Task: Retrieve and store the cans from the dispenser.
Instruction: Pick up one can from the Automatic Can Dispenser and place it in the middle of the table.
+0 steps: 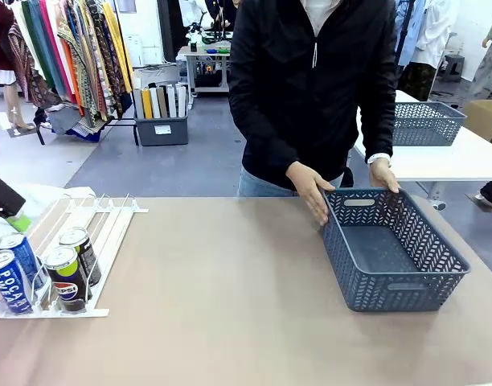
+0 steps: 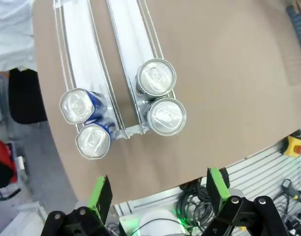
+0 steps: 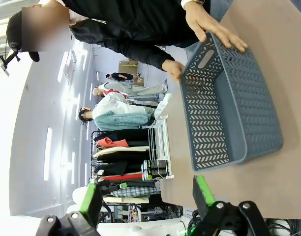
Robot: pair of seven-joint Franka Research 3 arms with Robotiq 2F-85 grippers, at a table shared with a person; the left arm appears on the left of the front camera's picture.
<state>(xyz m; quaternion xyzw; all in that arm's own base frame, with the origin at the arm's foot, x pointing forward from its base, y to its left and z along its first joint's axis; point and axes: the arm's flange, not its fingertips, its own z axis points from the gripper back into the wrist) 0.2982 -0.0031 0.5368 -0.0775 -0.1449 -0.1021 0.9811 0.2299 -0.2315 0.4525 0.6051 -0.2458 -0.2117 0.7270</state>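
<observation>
**Grey-blue basket empty: storing not yet begun**

Four cans are standing at the low end of the dispenser (image 1: 109, 229), in the lower left of the front view. Two blue Pocari Sweat cans (image 1: 10, 280) are occupying the lane nearer the picture's left edge, and two black Pepsi cans (image 1: 67, 277) the lane beside it. In the left wrist view their silver tops are showing as two pairs. The left gripper (image 2: 159, 189) is hovering above them, its jaws spread wide and holding nothing. The right gripper (image 3: 146, 194) is likewise gaping and empty, clear of the basket (image 1: 395, 285). A person's hands (image 1: 310, 191) are steadying that basket at its far rim, right of centre, and nothing is lying inside it. By this evidence, none of the four cans is yet retrieved; all are waiting to be lifted and stored.
</observation>
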